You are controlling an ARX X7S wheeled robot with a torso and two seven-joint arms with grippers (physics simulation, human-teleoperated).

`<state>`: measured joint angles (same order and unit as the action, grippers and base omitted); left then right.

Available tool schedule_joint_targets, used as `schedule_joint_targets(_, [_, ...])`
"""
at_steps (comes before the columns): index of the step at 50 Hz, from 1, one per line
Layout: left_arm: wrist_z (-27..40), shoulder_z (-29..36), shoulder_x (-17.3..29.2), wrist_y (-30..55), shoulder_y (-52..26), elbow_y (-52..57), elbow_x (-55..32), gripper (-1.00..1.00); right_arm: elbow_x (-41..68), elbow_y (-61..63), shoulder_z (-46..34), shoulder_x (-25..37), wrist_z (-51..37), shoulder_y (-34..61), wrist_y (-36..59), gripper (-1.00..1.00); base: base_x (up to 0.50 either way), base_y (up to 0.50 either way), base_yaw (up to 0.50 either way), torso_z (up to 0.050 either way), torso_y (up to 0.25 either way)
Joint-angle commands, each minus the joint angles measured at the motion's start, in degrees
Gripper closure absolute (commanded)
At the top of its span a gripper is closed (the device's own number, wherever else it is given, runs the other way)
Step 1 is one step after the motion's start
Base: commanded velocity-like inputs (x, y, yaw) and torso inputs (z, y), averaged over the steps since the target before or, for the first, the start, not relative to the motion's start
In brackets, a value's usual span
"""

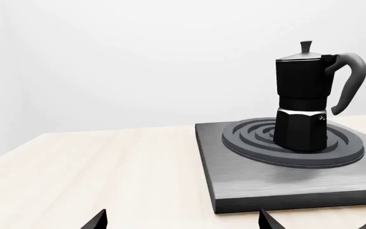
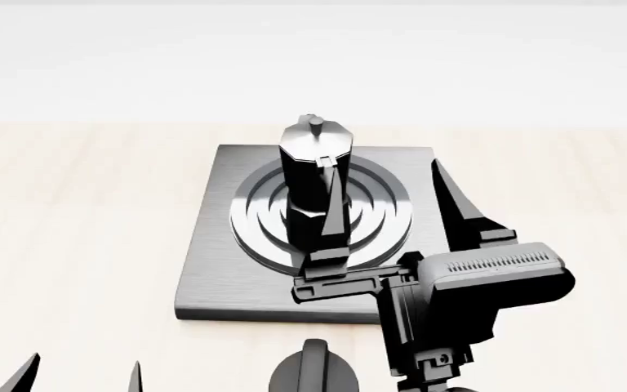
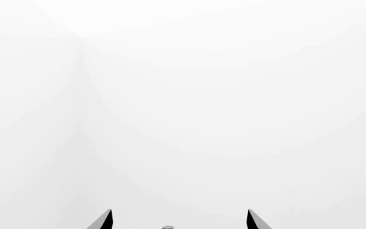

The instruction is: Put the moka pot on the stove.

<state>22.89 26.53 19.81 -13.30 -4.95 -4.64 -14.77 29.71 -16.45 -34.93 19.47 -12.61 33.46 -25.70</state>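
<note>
The black moka pot (image 2: 311,175) stands upright on the round burner of the grey stove (image 2: 221,278), with its handle towards me. In the left wrist view the moka pot (image 1: 302,100) sits on the ringed burner of the stove (image 1: 266,183), and nothing touches it. My right gripper (image 2: 384,167) hovers open in front of the pot and to its right, holding nothing. Between the tips of the right gripper (image 3: 179,220) only the lid knob (image 3: 167,227) shows. My left gripper (image 2: 79,371) is open and empty, low at the front left, short of the stove.
The stove lies on a light wooden table (image 2: 74,212) in front of a plain white wall. A short black round knob (image 2: 313,371) with a raised ridge sits at the near edge, in front of the stove.
</note>
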Motion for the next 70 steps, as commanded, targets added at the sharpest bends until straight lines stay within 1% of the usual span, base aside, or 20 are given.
schedule_joint_targets(1, [0.0, -0.4, -0.4, -0.9, 0.0, -0.3, -0.2, -1.0, -0.9, 2.3, 0.4, 0.6, -0.6, -1.2, -1.1, -1.0, 0.0, 0.0, 0.0, 0.0, 0.0])
schedule_joint_targets(22, [0.1, -0.2, -0.3, -1.0, 0.0, -0.4, -0.3, -1.0, -3.2, 9.9, 1.1, 3.2, -4.0, -4.1, -1.9, -1.0, 0.0, 0.0, 0.0, 0.0, 0.0])
schedule_joint_targets(48, [0.2, 0.0, -0.2, -1.1, -0.1, -0.4, -0.6, -1.0, -3.0, 11.8, 2.7, 4.2, -5.6, -4.8, -2.8, -1.0, 0.0, 0.0, 0.0, 0.0, 0.0])
schedule_joint_targets(60, [0.3, 0.1, -0.1, -1.2, -0.1, -0.5, -0.6, -1.0, -6.8, 16.6, 2.6, 5.5, -7.6, -7.0, -3.7, -1.0, 0.0, 0.0, 0.0, 0.0, 0.0])
schedule_joint_targets(70, [0.4, 0.2, 0.0, -1.3, -0.2, -0.5, -0.7, -1.0, -8.0, 18.5, 2.2, 6.0, -7.9, -7.9, -3.8, -1.0, 0.0, 0.0, 0.0, 0.0, 0.0])
